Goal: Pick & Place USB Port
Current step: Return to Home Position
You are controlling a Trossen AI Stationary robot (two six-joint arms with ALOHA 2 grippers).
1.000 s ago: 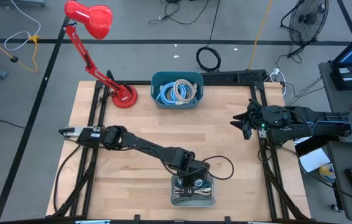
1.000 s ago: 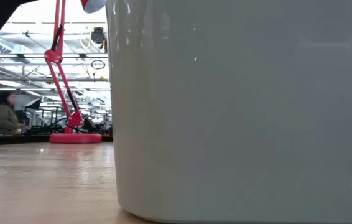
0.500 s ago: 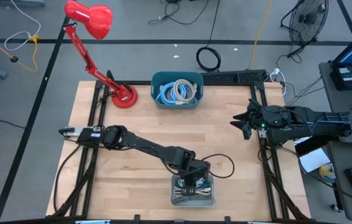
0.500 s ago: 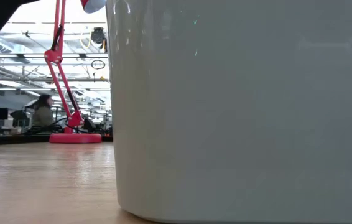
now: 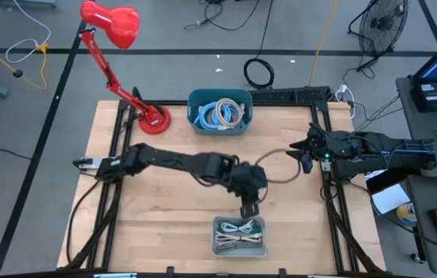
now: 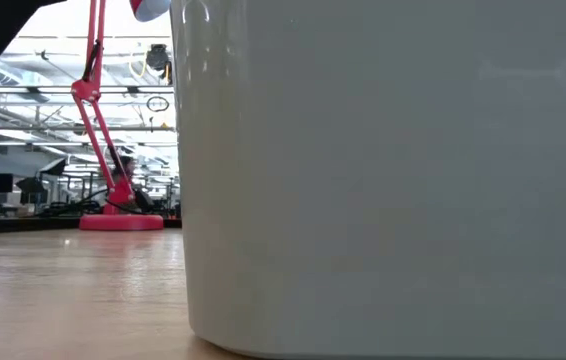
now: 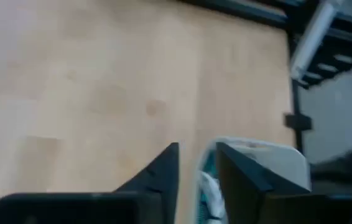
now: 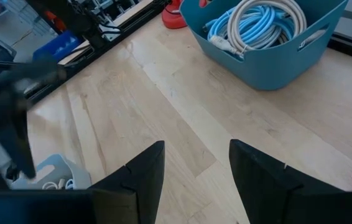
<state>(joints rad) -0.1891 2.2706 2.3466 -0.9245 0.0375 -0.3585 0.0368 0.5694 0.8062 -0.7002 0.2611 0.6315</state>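
While the white charger cable [image 5: 239,228] lies in the shallow gray plastic bin [image 5: 215,238], set long side crosswise at the near edge of the pale wooden table [image 5: 164,220], the left gripper [image 5: 248,210] hangs just beyond the bin's far rim, fingers narrowly parted and empty. The right gripper [image 5: 296,157] waits well apart, spread on nothing; the bare wood around the left arm should leave room to withdraw.
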